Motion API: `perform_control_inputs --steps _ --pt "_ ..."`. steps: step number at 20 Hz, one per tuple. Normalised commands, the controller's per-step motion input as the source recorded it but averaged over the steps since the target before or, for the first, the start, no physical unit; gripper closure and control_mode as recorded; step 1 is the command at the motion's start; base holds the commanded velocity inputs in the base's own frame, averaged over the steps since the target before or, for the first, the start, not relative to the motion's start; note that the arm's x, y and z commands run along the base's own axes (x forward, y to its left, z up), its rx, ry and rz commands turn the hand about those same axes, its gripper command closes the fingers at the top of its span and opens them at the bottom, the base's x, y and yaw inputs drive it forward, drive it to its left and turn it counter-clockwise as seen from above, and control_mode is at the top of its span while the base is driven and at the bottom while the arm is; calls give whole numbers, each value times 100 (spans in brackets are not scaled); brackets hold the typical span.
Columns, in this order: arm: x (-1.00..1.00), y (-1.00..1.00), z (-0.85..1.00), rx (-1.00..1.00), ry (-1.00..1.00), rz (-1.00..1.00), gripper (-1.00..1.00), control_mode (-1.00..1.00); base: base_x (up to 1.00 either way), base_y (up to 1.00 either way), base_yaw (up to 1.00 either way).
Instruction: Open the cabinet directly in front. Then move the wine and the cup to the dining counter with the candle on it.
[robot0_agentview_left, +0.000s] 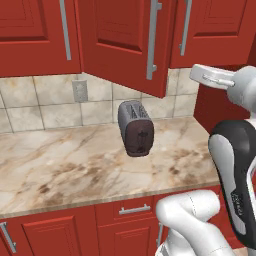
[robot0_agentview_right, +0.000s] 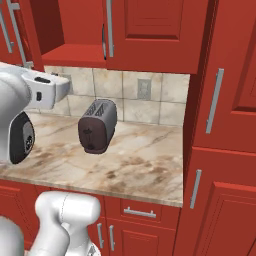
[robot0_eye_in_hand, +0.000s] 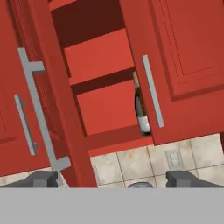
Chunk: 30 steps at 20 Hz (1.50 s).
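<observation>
**Cabinet door ajar, hand free, bottle in sight**

Now, with the toaster (robot0_agentview_left: 135, 128) as my landmark: it is a dark brown-and-grey metal box with rounded corners and two top slots, standing upright on a glossy beige-brown marbled worktop (robot0_agentview_left: 60, 170). Behind it the wall is square beige tiles with pale grout, and a grey outlet plate (robot0_agentview_left: 79, 90) sits up and to the toaster's left in the left base view.

Directly above the toaster hangs the cabinet (robot0_eye_in_hand: 103, 94), glossy red with raised panel doors and long brushed-silver bar handles. I see its left door (robot0_agentview_left: 127, 42) swung outward over the toaster; the right door (robot0_agentview_right: 150, 32) is closed. Through the gap, the hand view shows a flat red inner shelf with a darker recess behind it.

The wine (robot0_eye_in_hand: 140, 107) stands upright on the cabinet's lower level, at the right edge of the opening, half hidden behind the closed door: dark glass body, slim gold neck, pale label.

The gripper (robot0_eye_in_hand: 113, 179) is empty, its two dark fingertips set wide apart with nothing between them, pointing up at the opening from below.

Below the worktop run red drawers and doors with short silver pulls. Right of the toaster, a tall red panelled unit (robot0_agentview_right: 225, 125) ends the worktop.
</observation>
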Motion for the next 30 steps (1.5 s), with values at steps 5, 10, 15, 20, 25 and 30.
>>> perform_control_inputs --steps 5,10,15,20,25,30 --pt "3 -52 0 9 0 29 -100 -100 0 0 0" --pt "13 -5 0 1 0 16 -100 -100 0 0 0" --pt "36 1 0 0 0 6 -100 -100 0 0 0" --pt "75 0 0 3 0 8 -100 -100 0 0 0" --pt "52 23 0 2 0 14 -100 -100 0 0 0" --pt "30 60 0 0 1 18 -100 -100 0 0 0"
